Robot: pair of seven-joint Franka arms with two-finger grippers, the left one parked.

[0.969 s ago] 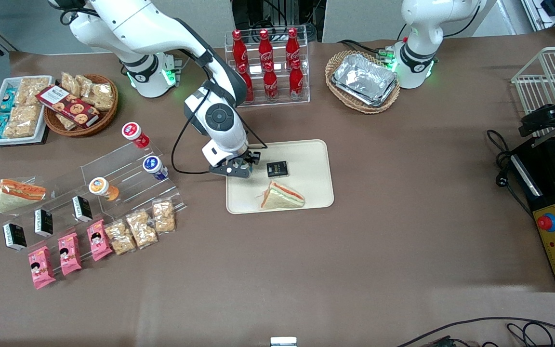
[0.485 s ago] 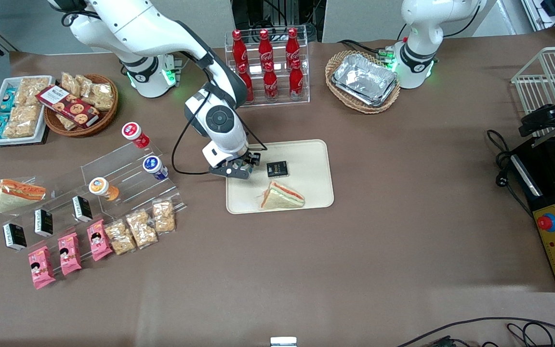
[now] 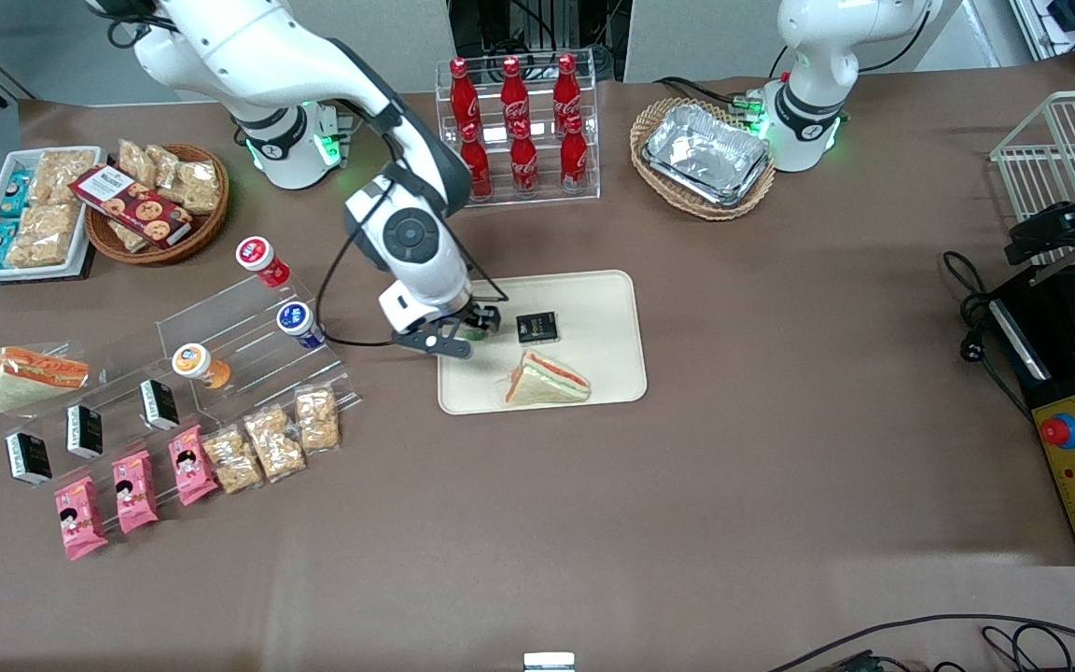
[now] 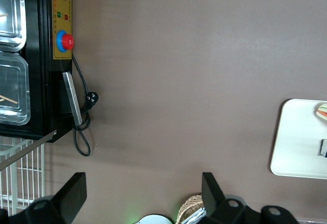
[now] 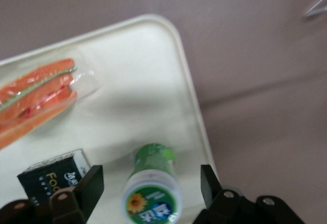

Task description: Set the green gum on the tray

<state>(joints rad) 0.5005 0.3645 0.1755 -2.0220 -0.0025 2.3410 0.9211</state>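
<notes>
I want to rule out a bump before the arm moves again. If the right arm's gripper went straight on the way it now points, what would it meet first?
Probably the small green-lidded gum bottle, lying between the open right gripper's fingers on the cream rectangular tray; depth is uncertain.

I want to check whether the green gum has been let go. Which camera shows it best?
The right wrist view: the green gum lies on the tray, between the open gripper fingers. The front view shows only a green sliver. The left wrist view misses it.
</notes>
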